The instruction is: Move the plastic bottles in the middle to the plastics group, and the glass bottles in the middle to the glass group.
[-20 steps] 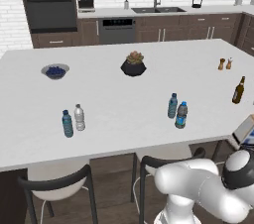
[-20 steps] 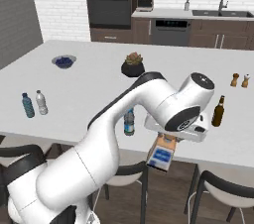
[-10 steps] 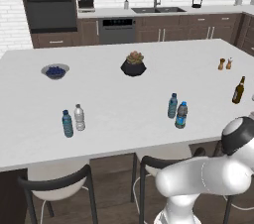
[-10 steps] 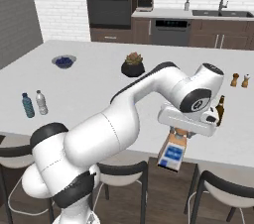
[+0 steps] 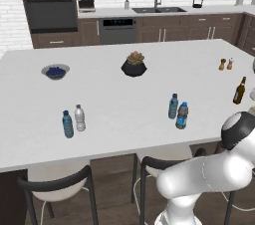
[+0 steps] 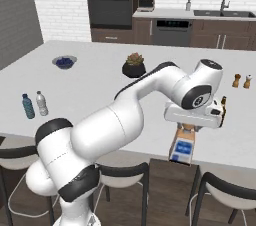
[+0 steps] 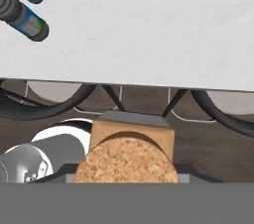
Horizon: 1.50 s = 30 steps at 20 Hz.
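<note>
The gripper (image 6: pixel 186 131) grips the squat clear cork-stoppered glass bottle (image 6: pixel 182 147), jaws clenched on its neck. It hangs just beside the white island counter's (image 6: pixel 100 85) front edge.

Home kitchen for sure: big white island counter (image 5: pixel 124 99), built-in oven (image 5: pixel 47 7), sink with faucet (image 5: pixel 158 6), dark wood cabinets (image 5: pixel 169 32), at least 3 stools (image 5: pixel 55 189).

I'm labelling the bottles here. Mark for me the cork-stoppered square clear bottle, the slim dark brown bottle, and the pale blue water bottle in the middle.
Cork-stoppered square clear bottle (image 6: pixel 183 148): right base view, on its blue-and-white label.
Slim dark brown bottle (image 5: pixel 239 92): left base view, on its body.
Pale blue water bottle (image 5: pixel 173 107): left base view, mid-body.
</note>
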{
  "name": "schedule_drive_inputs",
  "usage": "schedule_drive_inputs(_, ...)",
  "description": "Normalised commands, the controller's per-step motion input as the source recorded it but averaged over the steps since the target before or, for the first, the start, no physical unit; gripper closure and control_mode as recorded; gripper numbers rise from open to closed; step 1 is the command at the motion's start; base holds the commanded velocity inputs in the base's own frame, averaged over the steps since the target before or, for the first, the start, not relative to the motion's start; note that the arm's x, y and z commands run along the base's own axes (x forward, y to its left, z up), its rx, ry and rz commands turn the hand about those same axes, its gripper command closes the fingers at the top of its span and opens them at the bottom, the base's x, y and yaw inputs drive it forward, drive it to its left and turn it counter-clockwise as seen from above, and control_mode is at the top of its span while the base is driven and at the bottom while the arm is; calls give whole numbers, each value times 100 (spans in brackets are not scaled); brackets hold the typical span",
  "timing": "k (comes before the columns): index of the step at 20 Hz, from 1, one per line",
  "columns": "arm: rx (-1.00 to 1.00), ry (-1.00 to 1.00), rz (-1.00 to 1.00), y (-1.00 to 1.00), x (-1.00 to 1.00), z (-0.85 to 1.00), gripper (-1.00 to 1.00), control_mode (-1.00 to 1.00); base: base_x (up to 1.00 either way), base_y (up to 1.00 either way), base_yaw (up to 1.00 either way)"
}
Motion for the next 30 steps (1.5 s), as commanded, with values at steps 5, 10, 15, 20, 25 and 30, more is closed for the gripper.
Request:
schedule_drive_inputs(5, -19, -11, -1, -11, 55, 0, 100, -100, 0, 0, 0)
schedule_drive_inputs(10, -9, -6, 0, -19, 52, -3, 100, -100, 0, 0, 0)
schedule_drive_inputs(15, -2, 0, 0, -43, 62, 0, 100, -100, 0, 0, 0)
schedule_drive_inputs(20, 3, -1, 0, -53, 52, 0, 100, -100, 0, 0, 0)
schedule_drive_inputs(25, 7, -2, 0, -54, 7, 0, 100, -100, 0, 0, 0)
schedule_drive_inputs(30, 10, -1, 0, -62, 0, -2, 100, -100, 0, 0, 0)
